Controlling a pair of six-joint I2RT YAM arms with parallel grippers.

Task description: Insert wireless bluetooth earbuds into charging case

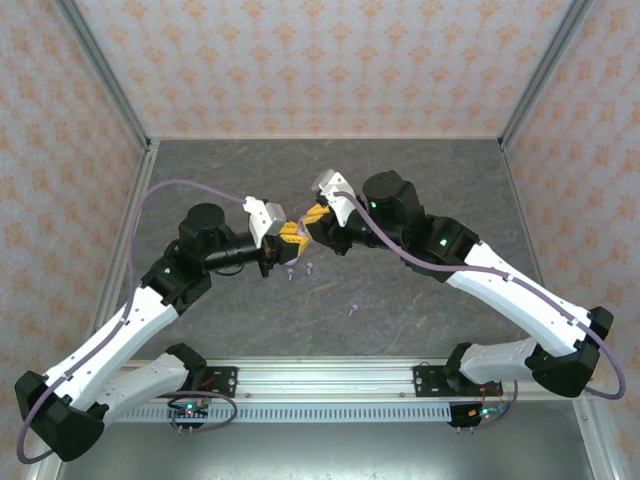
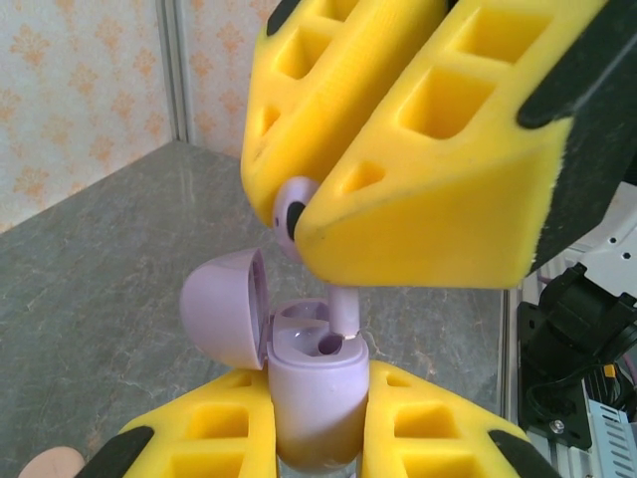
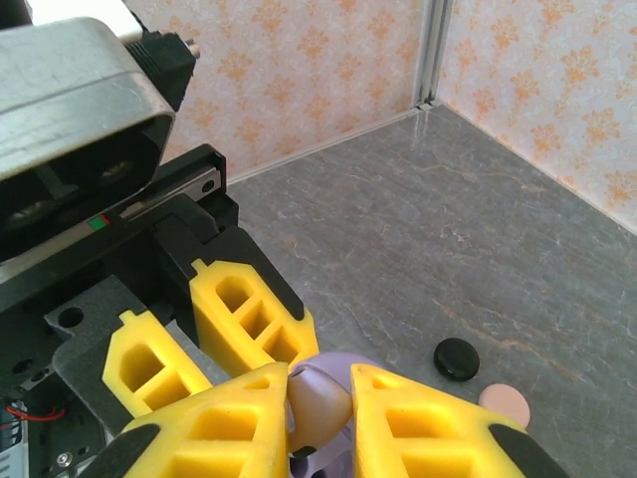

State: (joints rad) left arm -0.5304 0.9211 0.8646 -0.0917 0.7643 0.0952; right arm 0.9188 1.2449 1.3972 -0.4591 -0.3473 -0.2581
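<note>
My left gripper is shut on an upright lilac charging case, whose lid is swung open to the left. Just above it, the right gripper's yellow fingers are around a lilac earbud. Its stem points down, with the tip at the edge of the case's right slot. In the right wrist view my right gripper is around that earbud. From above, the left gripper and right gripper meet at mid-table. Three loose lilac earbuds lie below them: one, another, a third.
A black disc and a pink disc lie on the grey table beside the grippers. Patterned walls with metal posts close in the table on three sides.
</note>
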